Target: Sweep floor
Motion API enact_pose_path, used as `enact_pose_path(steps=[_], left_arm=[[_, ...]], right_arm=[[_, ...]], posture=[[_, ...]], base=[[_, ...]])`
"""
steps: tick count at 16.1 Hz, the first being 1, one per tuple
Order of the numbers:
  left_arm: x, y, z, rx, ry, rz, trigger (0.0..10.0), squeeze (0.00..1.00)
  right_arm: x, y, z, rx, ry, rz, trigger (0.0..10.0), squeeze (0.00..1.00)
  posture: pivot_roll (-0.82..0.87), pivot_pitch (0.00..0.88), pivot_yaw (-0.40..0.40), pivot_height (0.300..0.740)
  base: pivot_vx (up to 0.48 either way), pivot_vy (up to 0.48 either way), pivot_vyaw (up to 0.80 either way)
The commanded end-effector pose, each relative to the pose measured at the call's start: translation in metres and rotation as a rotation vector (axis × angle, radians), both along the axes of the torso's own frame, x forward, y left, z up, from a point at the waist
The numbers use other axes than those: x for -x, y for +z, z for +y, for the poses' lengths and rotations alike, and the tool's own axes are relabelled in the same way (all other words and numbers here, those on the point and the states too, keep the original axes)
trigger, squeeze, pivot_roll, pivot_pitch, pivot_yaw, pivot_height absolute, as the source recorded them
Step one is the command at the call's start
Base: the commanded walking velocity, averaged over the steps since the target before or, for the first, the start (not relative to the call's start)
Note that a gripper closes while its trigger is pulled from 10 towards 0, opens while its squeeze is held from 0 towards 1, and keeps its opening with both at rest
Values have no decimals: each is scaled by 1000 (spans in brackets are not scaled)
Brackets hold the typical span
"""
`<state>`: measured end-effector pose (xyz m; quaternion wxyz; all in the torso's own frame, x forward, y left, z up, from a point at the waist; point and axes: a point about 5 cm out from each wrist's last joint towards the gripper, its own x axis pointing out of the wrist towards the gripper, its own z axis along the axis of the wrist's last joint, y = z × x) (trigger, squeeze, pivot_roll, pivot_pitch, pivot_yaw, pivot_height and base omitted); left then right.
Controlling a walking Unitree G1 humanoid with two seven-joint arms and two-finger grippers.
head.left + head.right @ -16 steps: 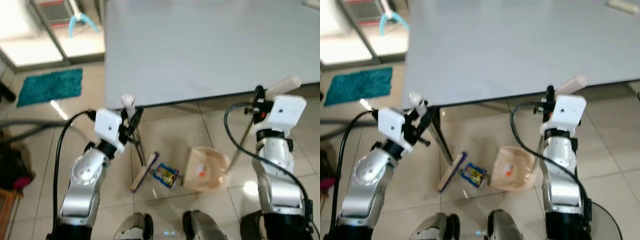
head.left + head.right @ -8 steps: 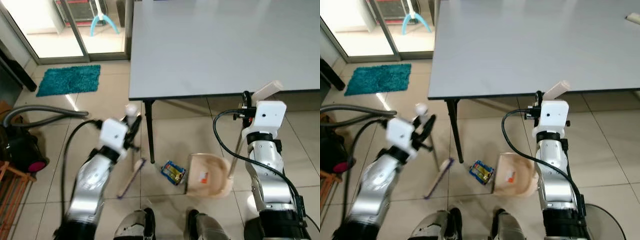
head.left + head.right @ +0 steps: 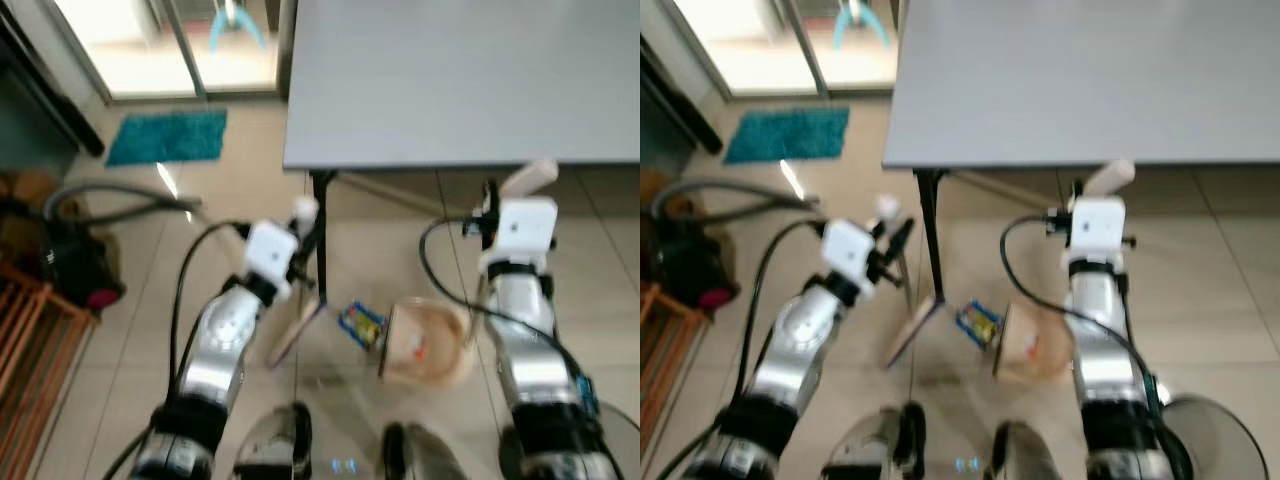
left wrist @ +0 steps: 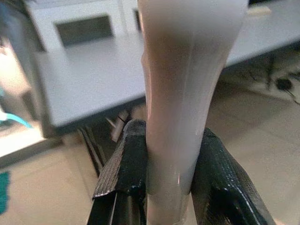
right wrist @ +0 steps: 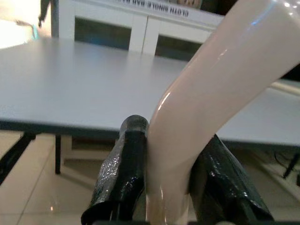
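light: bright daylight from the doorway (image 3: 150,40) beyond the table's far left corner, overexposed | glare: streak on the floor tiles (image 3: 165,180) | shadow: soft, under the table (image 3: 470,80) | blur: head views smeared throughout | wrist views: near handles sharp, background soft, dimmer

Both head views look steeply down from above the grey surface (image 3: 460,80), sharing its near edge and the floor below. Each wrist view looks close along its handle towards that surface (image 5: 70,89).
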<state>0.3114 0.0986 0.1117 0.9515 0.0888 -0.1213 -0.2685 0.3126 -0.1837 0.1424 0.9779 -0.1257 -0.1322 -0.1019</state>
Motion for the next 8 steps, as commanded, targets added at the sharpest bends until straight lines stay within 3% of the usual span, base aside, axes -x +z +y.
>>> enact_pose_path(steps=[1, 8], left_arm=[[-4, 7, -8, -20, -47, -53, 10000, 0], [-20, 22, -33, -30, -126, -126, 10000, 0]], right_arm=[[-1, 4, -4, 38, -29, -33, 10000, 0], [0, -1, -11, 42, -102, -50, 10000, 0]], posture=[[23, 295, 69, 740], [-2, 324, 96, 740]], base=[[0, 0, 0], [0, 0, 0]])
